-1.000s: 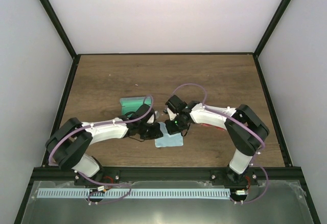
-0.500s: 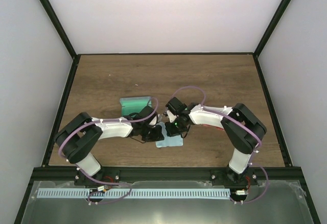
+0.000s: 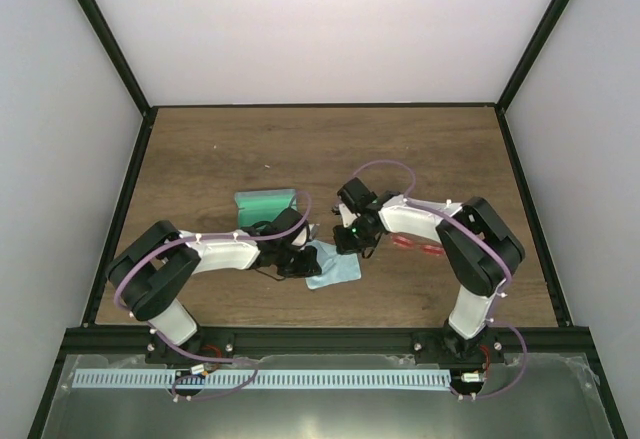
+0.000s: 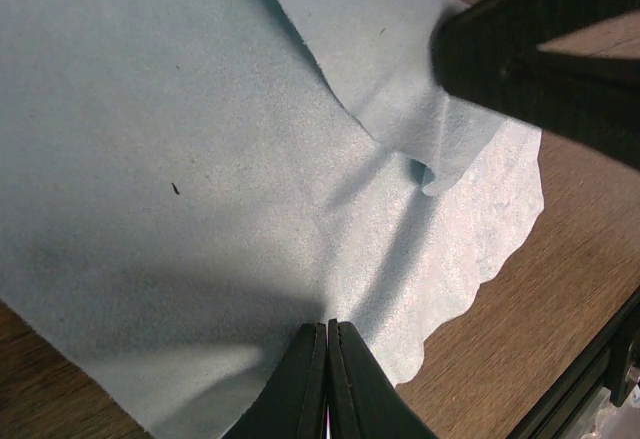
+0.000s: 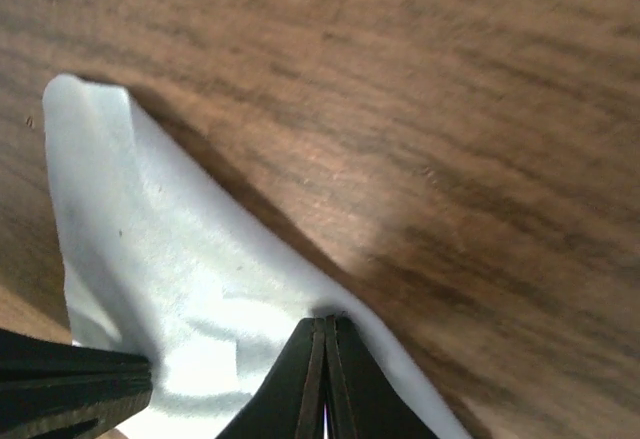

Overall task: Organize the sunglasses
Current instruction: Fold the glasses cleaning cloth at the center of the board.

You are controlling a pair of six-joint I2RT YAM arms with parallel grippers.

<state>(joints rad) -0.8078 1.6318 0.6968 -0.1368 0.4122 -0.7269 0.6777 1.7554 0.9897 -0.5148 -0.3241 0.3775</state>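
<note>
The sunglasses (image 3: 420, 247), where do we have them?

— On the table (image 3: 300, 149), right of centre, just beside the right arm (image 3: 420, 221) and partly tucked under its forearm. Nothing is holding them.

And which way do they lie?

— Long axis roughly left to right, we'd say, with two red lenses side by side. They sit to the right of the right jaws, back along that arm. The left arm (image 3: 220, 251) is well apart from them, so we judge the right one nearer.

But both pairs of jaws are busy?

— Both are pressed together, each pinching the light blue cloth (image 3: 335, 267). The left wrist view shows us the left jaws clamped on one edge, with a flap lifted beyond them. The right wrist view shows the right jaws nipping a raised corner over bare wood.

Neither wrist view gives us the glasses, though.

— No, only the overhead does. It also shows the open case (image 3: 265, 202), green inside, far-left of the cloth. To reach them, we reckon the right jaws must let go and swing right.
</note>
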